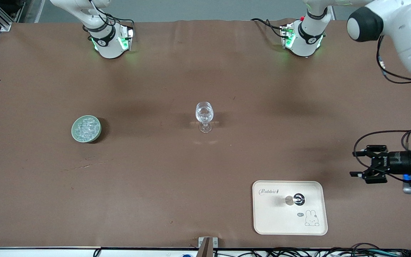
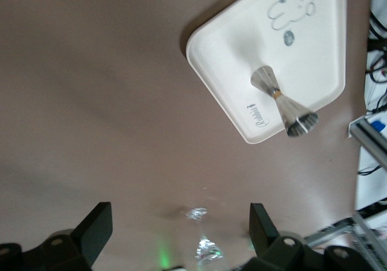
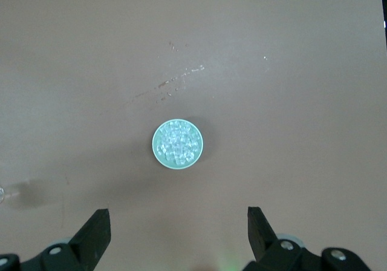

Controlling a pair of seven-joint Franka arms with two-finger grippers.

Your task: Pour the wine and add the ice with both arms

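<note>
The ice (image 1: 86, 127) (image 3: 177, 143) is a heap of small clear cubes in a round pale-green bowl (image 1: 73, 130) (image 3: 155, 146) toward the right arm's end of the table. A silvery hourglass jigger (image 1: 294, 200) (image 2: 283, 101) stands on a white tray (image 1: 273, 217) (image 2: 227, 47); the wine itself cannot be made out. A clear stemmed glass (image 1: 204, 117) stands mid-table. My left gripper (image 1: 353, 164) (image 2: 180, 221) hangs open and empty above the table beside the tray. My right gripper (image 3: 179, 222) is open and empty high over the table by the bowl; the front view shows only part of it.
The tray, with a rabbit drawing on it, lies near the table's front edge toward the left arm's end. A small bracket (image 1: 207, 243) sits at the middle of that edge. Brown cloth covers the table (image 1: 162, 185). Cables run along the front edge.
</note>
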